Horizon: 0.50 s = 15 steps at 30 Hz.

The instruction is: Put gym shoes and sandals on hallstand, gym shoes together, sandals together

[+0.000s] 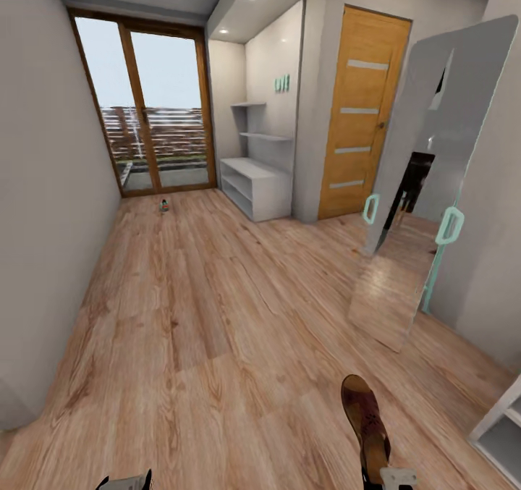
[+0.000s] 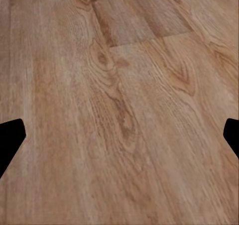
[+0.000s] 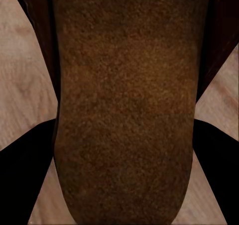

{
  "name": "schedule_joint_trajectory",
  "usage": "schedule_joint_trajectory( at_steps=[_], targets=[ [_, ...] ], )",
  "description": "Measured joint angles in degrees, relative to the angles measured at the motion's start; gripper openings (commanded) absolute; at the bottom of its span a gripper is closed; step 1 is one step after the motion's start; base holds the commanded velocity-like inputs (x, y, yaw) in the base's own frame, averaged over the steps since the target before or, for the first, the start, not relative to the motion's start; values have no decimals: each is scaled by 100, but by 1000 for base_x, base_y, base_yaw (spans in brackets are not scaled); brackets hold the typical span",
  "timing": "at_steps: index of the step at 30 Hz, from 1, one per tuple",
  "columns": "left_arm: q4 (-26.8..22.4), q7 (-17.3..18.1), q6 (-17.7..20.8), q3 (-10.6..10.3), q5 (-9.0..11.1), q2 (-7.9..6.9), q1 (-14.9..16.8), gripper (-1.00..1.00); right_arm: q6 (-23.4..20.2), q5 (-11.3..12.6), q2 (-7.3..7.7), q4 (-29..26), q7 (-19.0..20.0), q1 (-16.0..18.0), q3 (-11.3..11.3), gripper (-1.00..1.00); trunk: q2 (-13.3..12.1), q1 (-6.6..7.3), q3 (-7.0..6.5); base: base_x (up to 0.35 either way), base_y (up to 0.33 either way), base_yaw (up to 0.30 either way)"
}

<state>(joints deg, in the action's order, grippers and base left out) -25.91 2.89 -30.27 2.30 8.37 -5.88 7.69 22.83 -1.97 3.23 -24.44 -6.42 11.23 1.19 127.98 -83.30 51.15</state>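
A dark reddish-brown sandal (image 1: 364, 417) with a tan sole hangs low over the corridor floor (image 1: 217, 316) in the near right of the head view, my right gripper (image 1: 388, 478) shut on it. The right wrist view has the sandal (image 3: 124, 100) between the two dark fingers (image 3: 25, 175). My left gripper (image 2: 119, 135) is open over bare planks, with its fingertips (image 2: 10, 140) wide apart; its tip (image 1: 126, 481) is at the near left. The hallstand (image 1: 255, 184) stands far ahead against the right wall. A small white, green and red thing, likely a gym shoe (image 1: 164, 205), lies far off on the floor.
A tall mirror (image 1: 427, 186) with teal handles leans on the right wall. Beyond it is an orange door (image 1: 362, 113). Glass doors (image 1: 145, 106) close the far end. A pale-grey unit (image 1: 499, 428) juts in at the near right. A plain wall runs along the left.
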Motion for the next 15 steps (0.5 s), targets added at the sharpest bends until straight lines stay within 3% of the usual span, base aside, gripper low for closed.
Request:
schedule_joint_trajectory(
  at_steps=[15],
  targets=[
    [1, 0, -3, -2, 48, -1, 0, 100, 0, -1, -4, 0, 0, 0, 5, -100, 0, 0, 0, 334, 48, 276]
  ],
)
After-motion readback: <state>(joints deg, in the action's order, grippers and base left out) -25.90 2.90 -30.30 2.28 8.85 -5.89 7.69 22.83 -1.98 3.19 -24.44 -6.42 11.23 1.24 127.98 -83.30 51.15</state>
